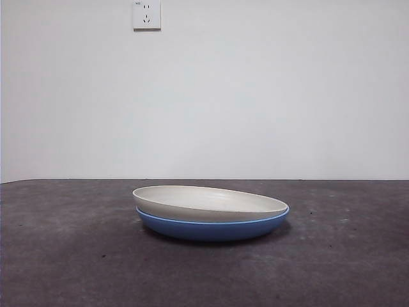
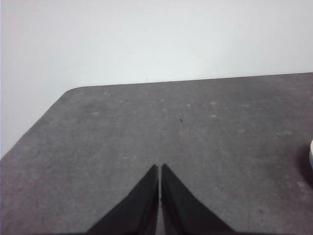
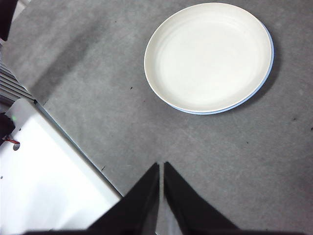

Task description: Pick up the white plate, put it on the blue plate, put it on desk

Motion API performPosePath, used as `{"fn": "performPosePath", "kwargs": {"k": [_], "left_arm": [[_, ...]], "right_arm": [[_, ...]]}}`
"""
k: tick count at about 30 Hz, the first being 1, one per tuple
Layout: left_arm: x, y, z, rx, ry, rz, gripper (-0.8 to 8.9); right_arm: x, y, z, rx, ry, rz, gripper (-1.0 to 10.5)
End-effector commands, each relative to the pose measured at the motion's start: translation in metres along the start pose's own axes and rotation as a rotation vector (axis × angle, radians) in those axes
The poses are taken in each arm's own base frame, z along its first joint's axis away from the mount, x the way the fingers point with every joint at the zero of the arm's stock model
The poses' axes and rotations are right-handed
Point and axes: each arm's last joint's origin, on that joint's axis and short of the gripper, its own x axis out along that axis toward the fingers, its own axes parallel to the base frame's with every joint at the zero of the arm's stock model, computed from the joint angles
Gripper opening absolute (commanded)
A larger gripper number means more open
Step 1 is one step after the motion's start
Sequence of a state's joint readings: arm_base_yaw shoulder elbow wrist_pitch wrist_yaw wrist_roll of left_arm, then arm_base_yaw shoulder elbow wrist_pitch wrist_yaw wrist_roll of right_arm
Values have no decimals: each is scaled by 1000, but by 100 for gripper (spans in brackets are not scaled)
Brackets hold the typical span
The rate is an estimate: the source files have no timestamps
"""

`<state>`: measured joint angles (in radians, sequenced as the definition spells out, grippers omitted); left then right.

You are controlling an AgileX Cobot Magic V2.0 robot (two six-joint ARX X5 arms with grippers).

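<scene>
Front view: cream white plate (image 1: 211,203) nests in glossy blue plate (image 1: 211,228); both hands pressed together.

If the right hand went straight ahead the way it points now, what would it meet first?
Probably bare desk. The right hand, shut and empty, points down at the surface short of and beside the white plate, which sits on the blue plate. Depth is unclear.

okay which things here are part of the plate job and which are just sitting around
Part of the job:
white plate, stacked in the blue plate
blue plate, underneath
desk
left gripper and right gripper, both shut, holding nothing

Just there:
wall socket
</scene>
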<state>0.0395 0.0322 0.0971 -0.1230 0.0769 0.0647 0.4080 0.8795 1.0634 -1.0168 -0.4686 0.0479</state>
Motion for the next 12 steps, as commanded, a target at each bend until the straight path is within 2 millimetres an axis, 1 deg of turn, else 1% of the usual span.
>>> {"fn": "performPosePath", "kwargs": {"k": [1, 6, 12], "left_arm": [[1, 0, -7, -4, -5, 6, 9], [4, -1, -23, -9, 39, 3, 9], [4, -1, -32, -14, 113, -2, 9]], "right_arm": [[-2, 2, 4, -27, -13, 8, 8], [-2, 2, 4, -27, -14, 8, 8], [-2, 2, 4, -27, -14, 8, 8]]}}
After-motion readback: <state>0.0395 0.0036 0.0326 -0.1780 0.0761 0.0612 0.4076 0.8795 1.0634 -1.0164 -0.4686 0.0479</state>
